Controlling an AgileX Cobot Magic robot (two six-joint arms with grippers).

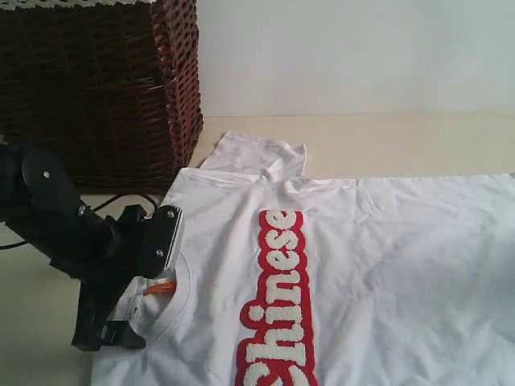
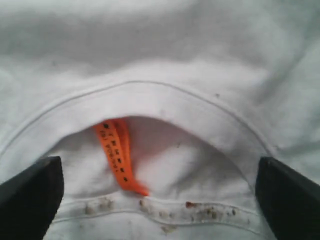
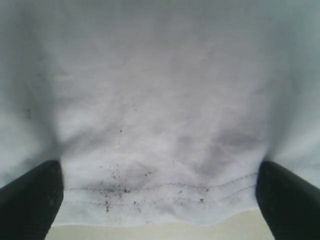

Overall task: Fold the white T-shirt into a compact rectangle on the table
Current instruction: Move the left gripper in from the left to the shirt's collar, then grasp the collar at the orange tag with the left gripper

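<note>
The white T-shirt (image 1: 378, 265) lies spread face up on the table (image 1: 386, 137), its red-outlined fuzzy letters (image 1: 278, 301) running toward the near edge. One sleeve (image 1: 253, 154) sticks out at the far side. My left gripper (image 1: 133, 310) is at the neck opening, open. In the left wrist view my left gripper (image 2: 160, 200) has both black fingers (image 2: 30, 192) spread wide on either side of the ribbed collar (image 2: 150, 97) and orange neck tag (image 2: 117, 150). My right gripper (image 3: 160, 200) is open over the stitched hem (image 3: 165, 192), with a strip of table (image 3: 165, 231) beyond it.
A dark brown wicker basket (image 1: 105, 88) stands at the back left, close behind the left arm (image 1: 48, 209). A pale wall (image 1: 354, 56) rises behind the table. The shirt runs out of the exterior view at the right and the near edge.
</note>
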